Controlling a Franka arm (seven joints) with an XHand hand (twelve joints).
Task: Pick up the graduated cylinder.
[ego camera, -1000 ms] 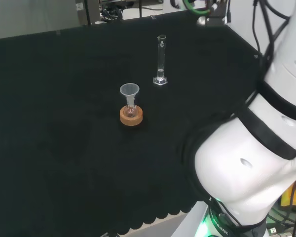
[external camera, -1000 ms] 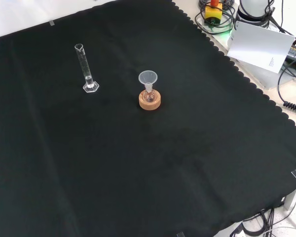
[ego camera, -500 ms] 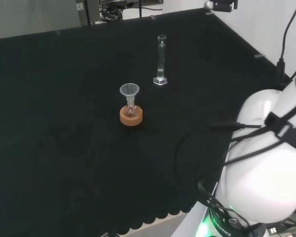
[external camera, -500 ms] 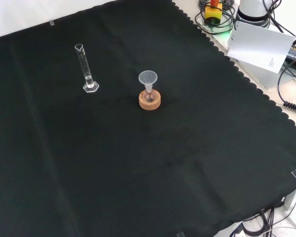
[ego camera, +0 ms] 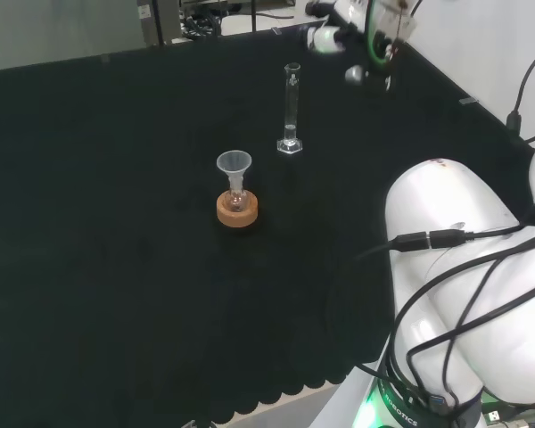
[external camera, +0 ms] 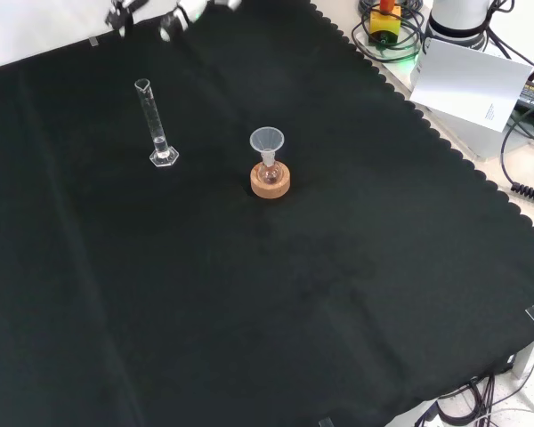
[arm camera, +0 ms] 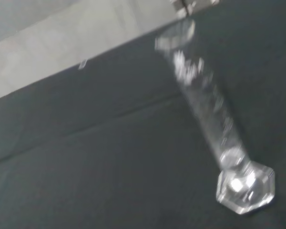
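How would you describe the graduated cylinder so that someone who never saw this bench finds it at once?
Look at the black cloth that covers the bench. In the front view, two glass pieces stand in its upper left part; the graduated cylinder is the left one. It is a tall, thin, clear tube on a small hexagonal foot, while its neighbour is a short flask with a funnel on a cork ring.

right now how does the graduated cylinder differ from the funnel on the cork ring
The graduated cylinder is a tall, narrow tube on its own hexagonal foot, directly on the cloth; the funnel is short, flares wide at the top, and sits in a small flask on the cork ring. Both are clear, upright and untouched.
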